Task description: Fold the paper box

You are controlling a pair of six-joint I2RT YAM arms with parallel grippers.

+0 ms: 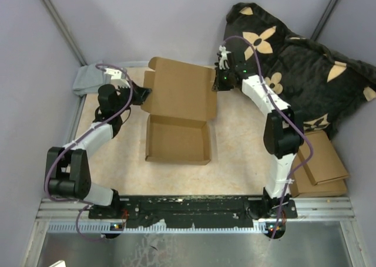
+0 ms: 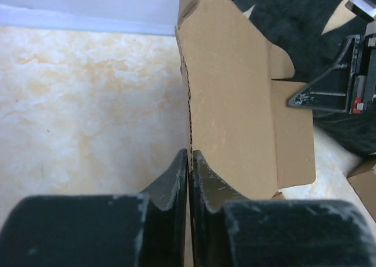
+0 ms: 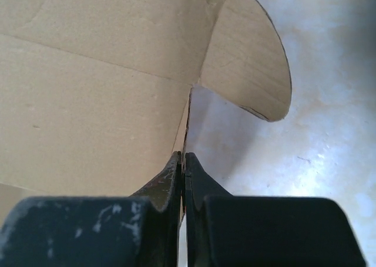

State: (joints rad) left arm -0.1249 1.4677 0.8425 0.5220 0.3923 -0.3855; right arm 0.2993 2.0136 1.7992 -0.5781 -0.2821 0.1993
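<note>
Far left of the overhead view, a grey cloth (image 1: 87,79) lies bunched at the upper-left corner of the table (image 1: 235,155). Just right of it, the left gripper (image 1: 144,93) is at the left edge of the open lid. On its wrist view the fingertips (image 2: 175,174) are nipped together with only a sliver between, and the lid's corrugated edge runs straight down into that sliver.

Centre frame is the paper box (image 1: 179,111): tray low and central with its walls up, lid spread open above it.

Upper centre-right, the right gripper (image 1: 215,85) is at the lid's right edge, jaws pressed tight on the thin edge of the side flap. In its wrist view a rounded ear of card sits at the upper right.

Far right lies a black flower-patterned cushion (image 1: 294,61), with a stack of flat cardboard pieces (image 1: 322,164) below it.
</note>
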